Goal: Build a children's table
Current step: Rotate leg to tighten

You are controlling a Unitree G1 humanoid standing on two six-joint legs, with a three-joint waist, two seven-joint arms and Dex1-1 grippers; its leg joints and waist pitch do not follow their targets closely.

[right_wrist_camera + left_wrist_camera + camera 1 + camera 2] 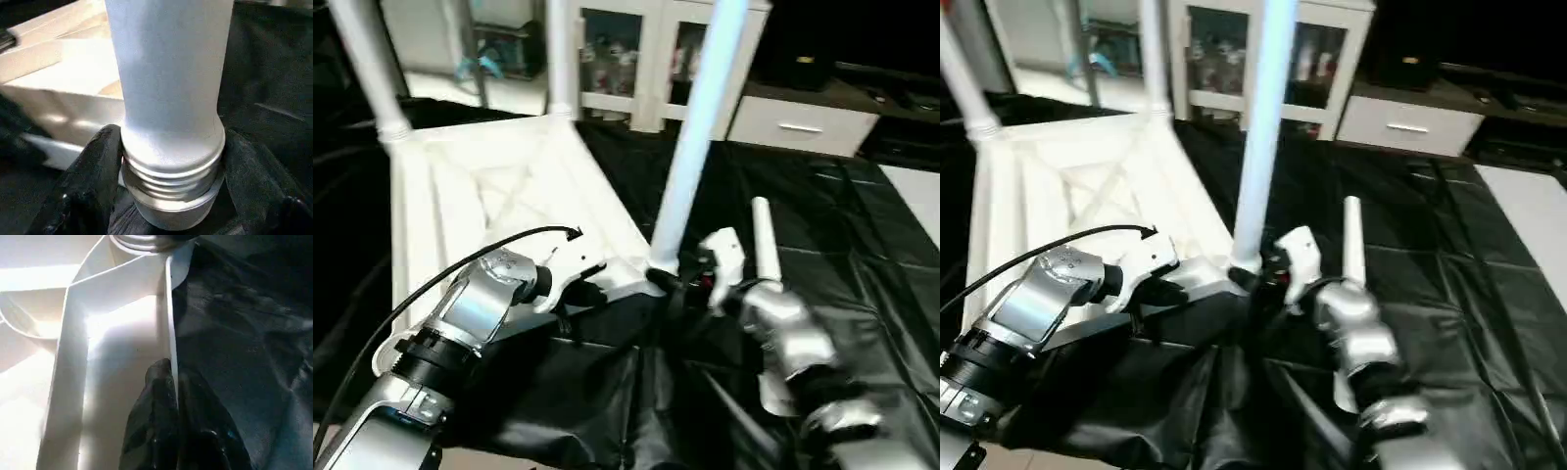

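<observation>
The white table top (509,186) lies upside down on the black-covered work table, ribbed underside up. Two white legs (367,59) (560,54) stand upright in its far corners. A third leg (700,127) stands at the near right corner. My right gripper (171,181) is shut on this leg's ringed base, one black finger (98,171) on each side of it. My left gripper (173,396) is shut on the thin rim of the table top at the near edge, beside that corner (582,294).
The black cover (822,225) lies wrinkled across the work table to the right and front. Behind it stand a white glass-door cabinet (636,59) and a low white drawer unit (798,122).
</observation>
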